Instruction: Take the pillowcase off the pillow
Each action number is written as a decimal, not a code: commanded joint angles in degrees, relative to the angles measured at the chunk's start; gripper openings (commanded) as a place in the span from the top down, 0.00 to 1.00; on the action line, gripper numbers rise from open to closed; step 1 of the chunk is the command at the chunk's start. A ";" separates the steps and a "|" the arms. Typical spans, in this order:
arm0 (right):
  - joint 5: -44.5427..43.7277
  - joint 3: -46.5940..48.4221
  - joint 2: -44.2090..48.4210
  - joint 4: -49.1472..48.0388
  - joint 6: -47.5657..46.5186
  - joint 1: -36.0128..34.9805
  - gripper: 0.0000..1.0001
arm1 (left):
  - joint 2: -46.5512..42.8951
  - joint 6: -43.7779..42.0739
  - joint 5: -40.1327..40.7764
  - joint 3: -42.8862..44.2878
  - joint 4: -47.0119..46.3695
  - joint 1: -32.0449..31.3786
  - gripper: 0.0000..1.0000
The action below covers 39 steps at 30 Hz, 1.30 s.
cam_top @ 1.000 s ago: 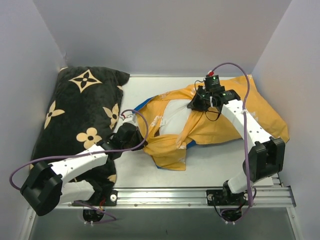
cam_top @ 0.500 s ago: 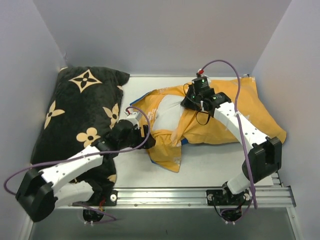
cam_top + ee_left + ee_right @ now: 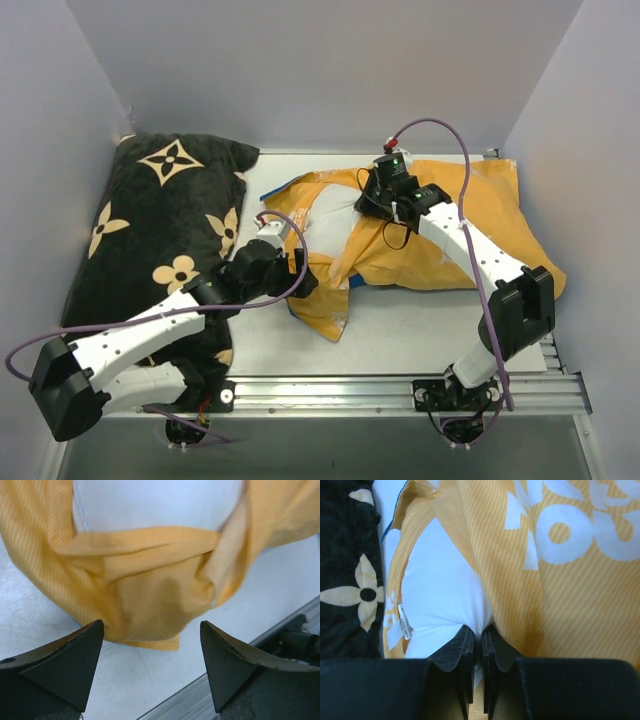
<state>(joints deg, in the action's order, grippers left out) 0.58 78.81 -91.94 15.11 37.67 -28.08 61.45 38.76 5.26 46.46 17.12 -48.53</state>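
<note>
Partway through on the bench (image 3: 400, 325): the orange-sided pillowcase (image 3: 470, 230) covers most of the white pillow (image 3: 325, 225), whose bared end the right pincer (image 3: 479, 636) pinches tight, while the left pincer (image 3: 151, 627), spread wide, hovers before the bunched hem.

The pillowcase (image 3: 515, 200) covers most of the pillow (image 3: 335, 225); only a white patch shows, at 9 o'clock of the right gripper (image 3: 368, 203). From above, that gripper's fingertips are hidden under its own wrist, while those of the left gripper (image 3: 303, 282) show. In the right wrist view the closed fingers (image 3: 462, 647) bury the pinched pillow fold. The lettering (image 3: 560, 535) runs off at 12 and 3 o'clock, and the tag (image 3: 405, 622) is too small to read. The black pillow (image 3: 150, 220) lies partly under the left arm (image 3: 140, 335). The left wrist view cuts the pillowcase at 9, 12 and 3 o'clock; a dark shape (image 3: 297, 640) at 4 o'clock is blurred.
</note>
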 commanded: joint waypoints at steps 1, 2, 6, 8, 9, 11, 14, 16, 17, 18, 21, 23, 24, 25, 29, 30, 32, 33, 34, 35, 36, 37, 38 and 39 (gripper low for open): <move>-0.40 3.72 -0.43 -4.13 0.91 -0.75 1.00 | 2.70 1.75 6.60 -2.85 -1.46 -0.51 0.14; -0.40 3.90 -0.61 -3.95 1.00 -0.75 1.00 | 2.97 2.97 6.87 -3.82 -2.35 -0.60 0.15; -0.40 4.43 -0.96 -3.78 1.00 -0.84 1.00 | 1.93 5.26 7.57 -10.84 -8.76 -0.69 0.31; -0.40 4.43 -0.87 -3.86 1.00 -0.84 1.00 | 0.78 5.88 8.10 -13.13 -10.53 -0.69 0.53; -0.40 4.60 -0.78 -3.86 0.91 -0.75 1.00 | -0.27 6.15 8.28 -14.02 -11.40 -0.69 0.60; -0.40 4.86 -0.96 -3.69 0.91 -0.75 1.00 | -0.89 6.94 8.89 -16.30 -11.67 -0.60 0.81; -0.40 6.27 -1.05 -3.08 0.74 -0.75 1.00 | -2.73 7.29 7.85 -18.06 -12.81 -0.77 0.91; -0.40 6.53 -1.05 -2.90 0.83 -0.75 1.00 | -6.50 6.25 5.30 -18.94 -15.53 -1.39 0.86; -0.40 6.62 -1.13 -2.81 0.74 -0.67 1.00 | -8.09 5.80 4.94 -19.21 -15.89 -2.52 0.62; -0.32 6.54 -1.13 -2.81 0.65 -0.75 1.00 | -11.06 5.36 5.11 -19.04 -15.72 -3.05 0.47; -0.32 6.19 -1.05 -2.63 0.56 -0.84 1.00 | -14.94 4.30 7.13 -17.11 -12.57 -3.85 0.23; -0.23 5.84 -0.96 -2.72 0.65 -0.84 1.00 | -15.31 3.60 9.94 -14.22 -10.72 -3.94 0.21; -0.23 5.75 -0.96 -2.72 0.74 -0.84 1.00 | -14.53 3.60 11.34 -12.90 -8.10 -3.94 0.19; -0.23 5.75 -0.87 -2.72 0.65 -0.84 1.00 | -13.56 4.04 13.18 -11.66 -7.03 -3.85 0.19; -0.40 5.83 -1.05 -2.81 0.74 -0.93 1.00 | -6.10 2.64 17.68 -6.04 -6.74 -3.41 0.16; -0.32 6.09 -1.13 -2.64 0.74 -0.93 1.00 | -2.86 2.20 17.60 -4.46 -8.58 -2.89 0.16; -0.40 6.36 -1.57 -2.46 0.74 -1.02 1.00 | 0.41 1.40 16.02 -2.61 -10.00 -1.66 0.15; -0.40 6.71 -1.75 -2.37 0.65 -1.10 1.00 | 3.21 1.32 15.14 -1.90 -10.53 -0.43 0.15; -0.40 6.89 -2.10 -2.20 0.74 -1.10 1.00 | 4.28 1.23 14.00 -0.50 -10.62 0.10 0.18; -0.40 7.15 -2.36 -2.11 0.65 -1.10 1.00 | 5.34 1.31 13.12 0.03 -10.27 0.37 0.21; -0.40 7.41 -2.63 -1.76 0.65 -1.10 1.00 | 6.22 1.49 11.98 0.65 -9.23 0.46 0.24; -0.40 8.02 -3.06 -1.58 0.65 -1.10 1.00 | 5.96 1.66 11.45 0.13 -9.21 0.28 0.27; -0.40 8.38 -3.33 -1.49 0.56 -1.02 1.00 | 5.53 1.93 11.09 -0.83 -9.56 0.28 0.32; -0.40 8.73 -3.68 -1.14 0.56 -1.02 1.00 | 3.96 2.37 10.22 -1.80 -10.00 0.19 0.34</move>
<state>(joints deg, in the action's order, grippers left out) 0.38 83.61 -94.96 16.75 37.65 -28.34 67.92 41.30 18.11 43.99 8.84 -48.27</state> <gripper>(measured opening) 0.074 0.682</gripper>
